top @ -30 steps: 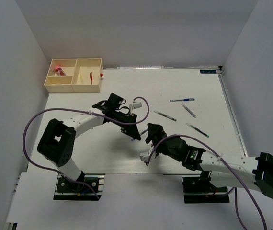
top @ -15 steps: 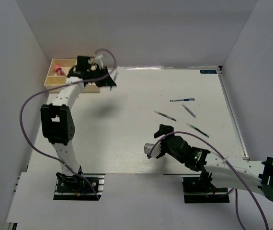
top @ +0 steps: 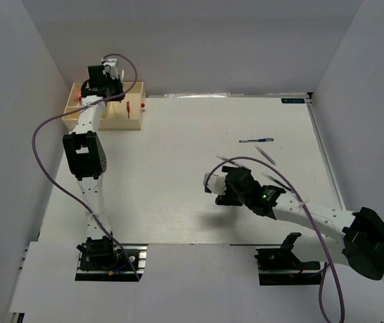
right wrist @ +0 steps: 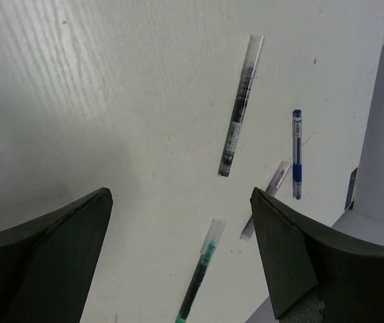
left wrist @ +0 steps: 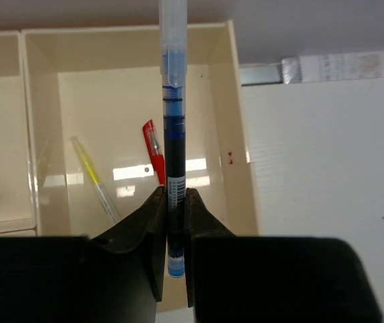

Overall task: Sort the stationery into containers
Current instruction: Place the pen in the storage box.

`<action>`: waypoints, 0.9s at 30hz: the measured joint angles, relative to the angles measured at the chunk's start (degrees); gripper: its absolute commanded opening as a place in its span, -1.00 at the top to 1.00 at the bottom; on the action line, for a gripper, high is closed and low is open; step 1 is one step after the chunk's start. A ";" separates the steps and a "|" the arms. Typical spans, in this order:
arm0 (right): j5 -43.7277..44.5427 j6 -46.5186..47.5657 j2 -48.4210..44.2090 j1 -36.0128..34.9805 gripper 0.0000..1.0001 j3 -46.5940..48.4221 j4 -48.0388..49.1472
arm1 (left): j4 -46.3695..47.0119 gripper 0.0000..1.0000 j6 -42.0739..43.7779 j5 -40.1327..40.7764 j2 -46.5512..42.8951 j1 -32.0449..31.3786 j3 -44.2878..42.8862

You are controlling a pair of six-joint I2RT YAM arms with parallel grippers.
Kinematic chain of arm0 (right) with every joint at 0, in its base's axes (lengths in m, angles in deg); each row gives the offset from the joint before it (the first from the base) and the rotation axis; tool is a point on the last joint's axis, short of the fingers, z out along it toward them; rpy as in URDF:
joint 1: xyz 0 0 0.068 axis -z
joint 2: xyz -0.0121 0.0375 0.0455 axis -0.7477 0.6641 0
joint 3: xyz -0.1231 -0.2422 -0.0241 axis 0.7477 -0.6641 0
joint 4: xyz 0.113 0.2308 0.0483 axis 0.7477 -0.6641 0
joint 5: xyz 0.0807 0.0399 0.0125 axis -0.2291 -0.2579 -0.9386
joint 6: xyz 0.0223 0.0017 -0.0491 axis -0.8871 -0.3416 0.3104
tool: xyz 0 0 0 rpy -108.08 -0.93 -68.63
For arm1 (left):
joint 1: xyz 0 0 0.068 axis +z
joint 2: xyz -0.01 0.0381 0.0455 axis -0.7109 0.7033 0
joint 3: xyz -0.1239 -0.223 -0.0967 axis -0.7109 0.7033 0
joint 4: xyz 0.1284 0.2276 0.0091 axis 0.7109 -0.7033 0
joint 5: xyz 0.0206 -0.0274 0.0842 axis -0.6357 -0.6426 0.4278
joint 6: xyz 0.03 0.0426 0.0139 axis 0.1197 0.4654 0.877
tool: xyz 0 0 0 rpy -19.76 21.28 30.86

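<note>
My left gripper (top: 104, 82) (left wrist: 172, 195) is shut on a blue pen (left wrist: 173, 128) and holds it over the large compartment of the cream tray (top: 121, 124) (left wrist: 236, 134). A red pen (left wrist: 153, 151) (top: 129, 108) and a yellow-green pen (left wrist: 95, 179) lie in that compartment. The pink cylinder is mostly hidden behind the left arm. My right gripper (top: 224, 186) (right wrist: 180, 202) is open and empty above the table. Ahead of it lie a dark clear pen (right wrist: 238, 121), a blue pen (right wrist: 297, 155) (top: 256, 140), a purplish pen (right wrist: 266, 208) and a green pen (right wrist: 202, 269).
The tray stands at the far left corner against the white walls, with a tiny red knob (top: 143, 105) on its right side. The loose pens lie on the right half of the white table (top: 158, 175). A metal strip (top: 327, 161) runs along the table's right edge.
My left arm has swung from the table's middle to the tray, carrying the blue pen. My right gripper has moved lower and a little to the right, toward the loose pens.
</note>
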 measured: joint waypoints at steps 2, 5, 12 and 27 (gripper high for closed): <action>-0.90 -2.10 2.32 1.33 -0.78 3.19 -1.53 | 0.07 0.92 0.26 0.72 2.03 -0.02 0.11; -2.84 -5.70 5.75 3.45 -0.78 8.00 -4.20 | -0.02 0.88 0.28 1.90 3.69 -0.04 1.66; -8.50 -14.95 13.00 10.38 -0.78 17.35 -10.80 | -1.27 0.83 0.92 5.64 4.98 0.00 2.80; -15.87 -25.51 19.87 21.81 -0.70 26.60 -17.35 | -3.02 0.04 1.92 7.50 7.50 0.44 2.40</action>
